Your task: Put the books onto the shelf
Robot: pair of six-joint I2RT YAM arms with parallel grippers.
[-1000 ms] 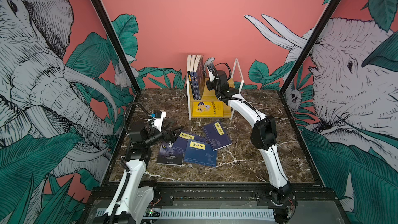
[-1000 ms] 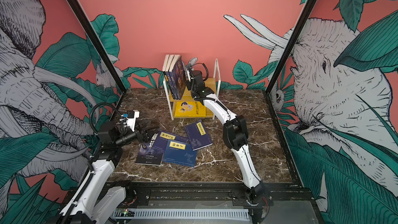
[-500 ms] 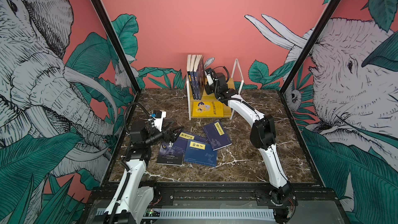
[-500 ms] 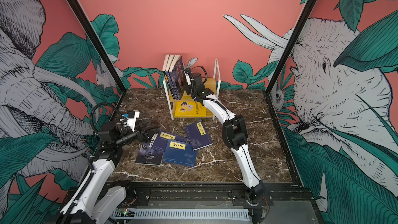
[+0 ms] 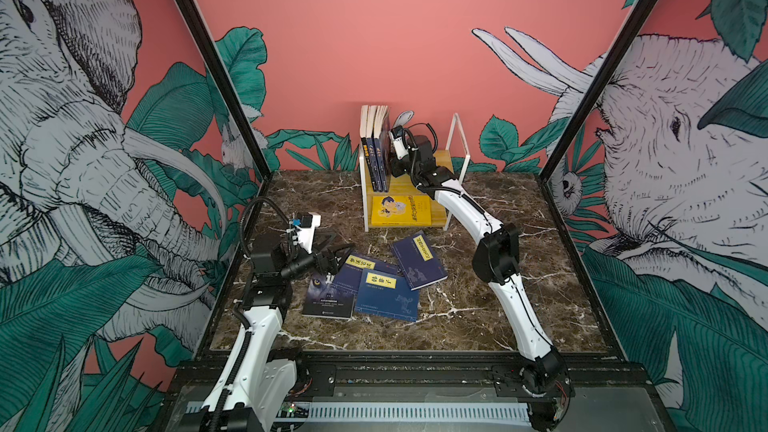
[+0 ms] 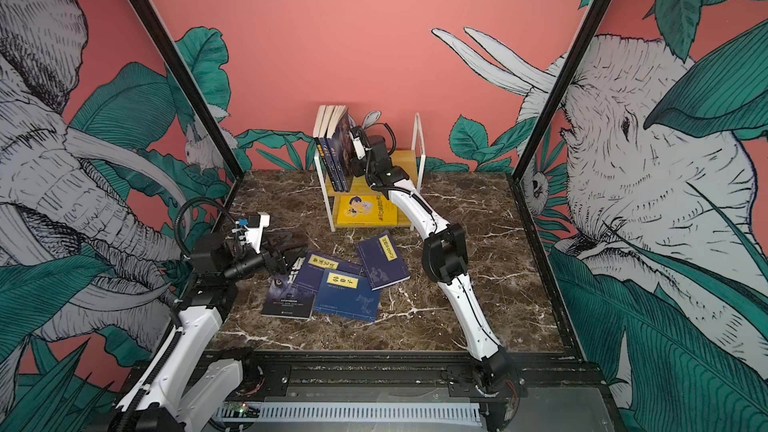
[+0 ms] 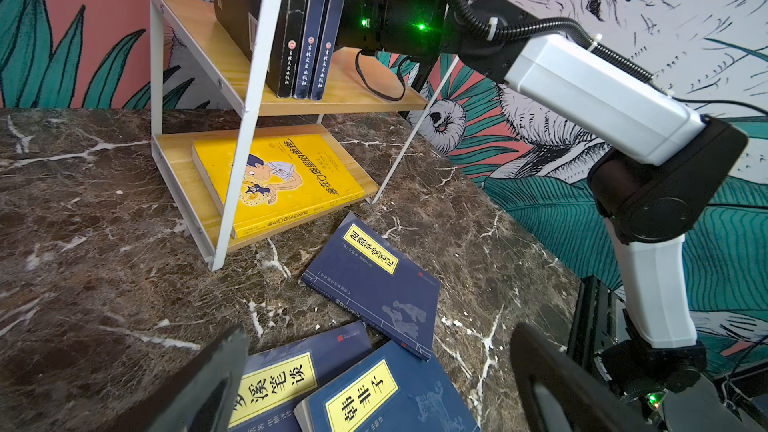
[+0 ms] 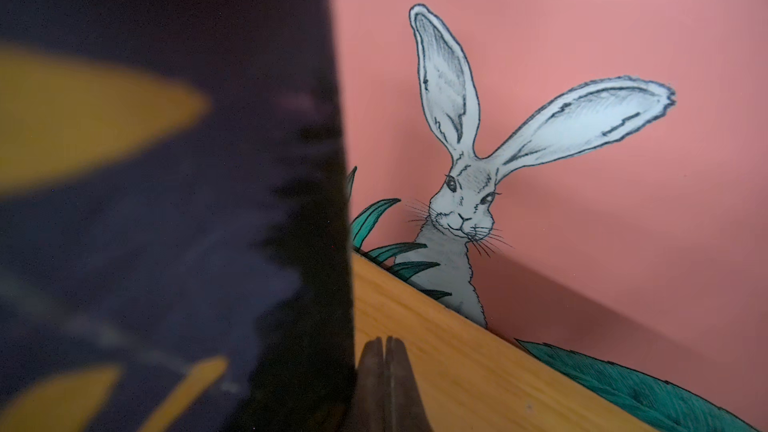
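**Left gripper spread over the loose books, right gripper closed at the shelved row**

The left gripper (image 5: 338, 248) hung with its jaws wide apart and empty over the left half of the table (image 5: 478, 326), above the left side of the loose heap. There we saw four books lying flat. The wolf-eyed book (image 5: 328, 297) lay nearest the front edge, and three navy books (image 5: 388, 295) overlapped toward the middle.

At the middle of the far edge stood the shelf (image 5: 457, 135), with the yellow cartoon book (image 5: 401, 209) flat on its lower board. On the upper board (image 5: 442, 158) two purple-blue books (image 5: 380, 151) stood upright beside the dark brown book (image 5: 365, 147) at the left end. The right gripper (image 8: 384, 376) had its fingers pressed together on nothing, low over that board and just beside the outermost cover. We could not tell whether it touched.

We judged the step to be steadying the shelved row, with four books left to place. Next, the right arm would need to back off without tipping the row. The left would need an exposed edge of an overlapping navy book, since thin covers flat on marble give little purchase.
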